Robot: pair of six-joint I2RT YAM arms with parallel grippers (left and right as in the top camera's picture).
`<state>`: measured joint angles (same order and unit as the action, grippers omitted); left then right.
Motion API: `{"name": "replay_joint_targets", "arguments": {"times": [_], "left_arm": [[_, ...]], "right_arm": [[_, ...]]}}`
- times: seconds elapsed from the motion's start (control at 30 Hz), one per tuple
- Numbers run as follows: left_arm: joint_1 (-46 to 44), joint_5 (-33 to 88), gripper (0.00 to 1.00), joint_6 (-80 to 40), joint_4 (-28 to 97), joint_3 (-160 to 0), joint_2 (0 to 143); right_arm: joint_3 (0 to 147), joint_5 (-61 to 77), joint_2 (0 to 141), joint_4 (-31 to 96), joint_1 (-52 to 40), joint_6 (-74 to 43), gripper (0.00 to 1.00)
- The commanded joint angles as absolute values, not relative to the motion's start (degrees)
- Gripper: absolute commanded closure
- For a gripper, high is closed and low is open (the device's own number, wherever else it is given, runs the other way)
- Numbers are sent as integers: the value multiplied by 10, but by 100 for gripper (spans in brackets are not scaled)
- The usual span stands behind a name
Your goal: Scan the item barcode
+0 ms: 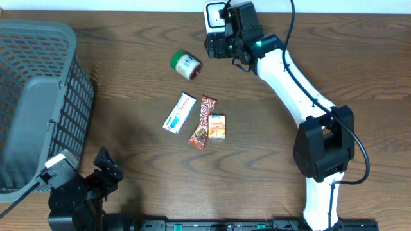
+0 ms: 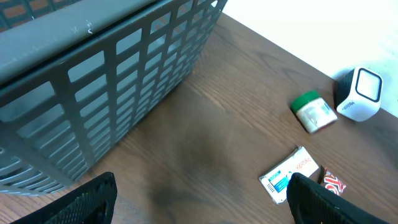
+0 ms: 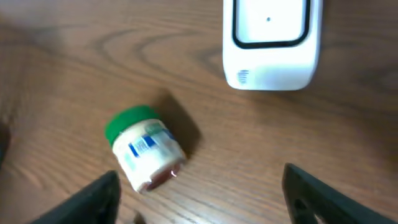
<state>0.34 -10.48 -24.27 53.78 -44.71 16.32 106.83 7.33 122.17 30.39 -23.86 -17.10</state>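
The grey mesh basket [image 1: 80,102] takes up the left of the wooden table [image 1: 128,38], and the frame cuts off its outer side. The white right arm [image 1: 292,80] reaches to the far edge. From above, the right gripper [image 3: 202,193] half hides the white scanner [image 1: 214,16]; its fingers stand wide apart with nothing between them. The left gripper [image 2: 199,199], high by the basket, is likewise spread and holds nothing. The green-lidded jar [image 1: 185,64] lies on its side near the scanner, outside the right fingers, and I cannot read its blurred label. At mid-table lie a blue-and-white box [image 1: 179,112], a candy bar [image 1: 202,122] and a small orange packet [image 1: 217,126].
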Motion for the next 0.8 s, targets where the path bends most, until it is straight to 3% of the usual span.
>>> {"name": "replay_joint_targets", "arguments": {"times": [0.0,0.3,0.77], "left_arm": [[6,-108,12,-250,538,-450,161],[6,-108,12,-250,538,-450,161],[6,-108,12,-250,538,-450,161]], "right_arm": [[1078,46,1219,317,-239,-157,11],[1078,46,1221,356,-262,-117,1],[1078,46,1291,288,-312,-27,1]]}}
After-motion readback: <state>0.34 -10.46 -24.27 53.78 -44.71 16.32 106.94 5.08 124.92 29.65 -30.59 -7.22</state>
